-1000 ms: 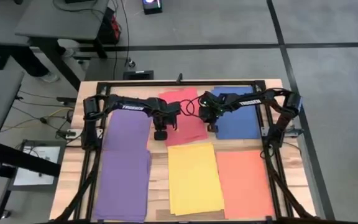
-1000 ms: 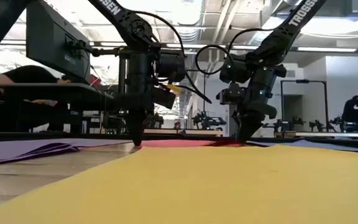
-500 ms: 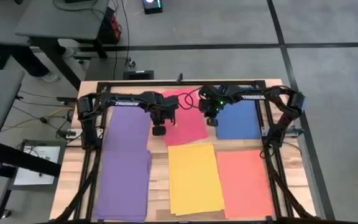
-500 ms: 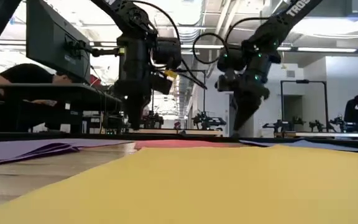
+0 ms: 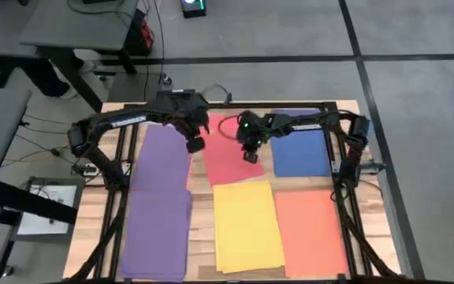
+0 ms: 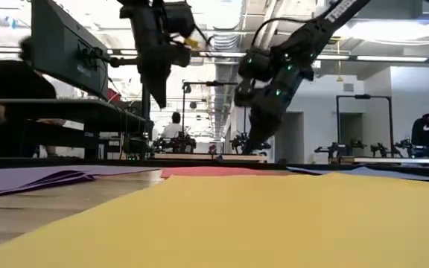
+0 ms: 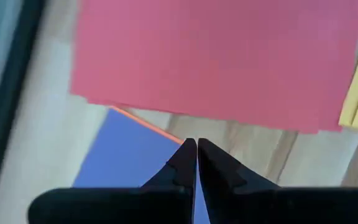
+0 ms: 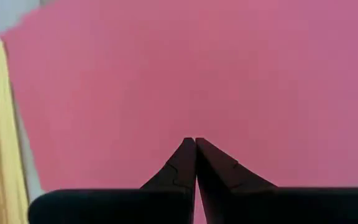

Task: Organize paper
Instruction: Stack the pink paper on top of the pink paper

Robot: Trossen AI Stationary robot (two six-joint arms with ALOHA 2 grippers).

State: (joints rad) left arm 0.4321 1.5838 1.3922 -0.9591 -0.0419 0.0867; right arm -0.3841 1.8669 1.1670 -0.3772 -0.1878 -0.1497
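Note:
The coloured paper lies flat on the wooden table: purple sheets [image 5: 162,197] at the left, a red sheet [image 5: 228,162] at the far middle, blue [image 5: 302,150] at the far right, yellow [image 5: 247,225] and orange [image 5: 310,233] nearer. My left gripper [image 5: 195,144] hangs shut, high over the seam between purple and red [image 7: 196,146]. My right gripper [image 5: 249,154] hangs shut above the red sheet [image 8: 196,146]. In the low view both the left gripper [image 6: 159,100] and the right gripper [image 6: 249,147] are clear of the table, with nothing between their fingers.
A black frame [image 5: 227,105] borders the table's far edge and sides. Bare wood [image 5: 202,229] shows between the purple and yellow sheets. Beyond the table stand desks and a monitor [image 6: 65,45], and people sit in the room behind.
Both grippers have risen from the red sheet's level to well above the table, staying shut. My left gripper has gone up and toward the far-left, over the purple sheet's edge. My right gripper has gone toward the table's left, from the red sheet's right edge to over its middle.

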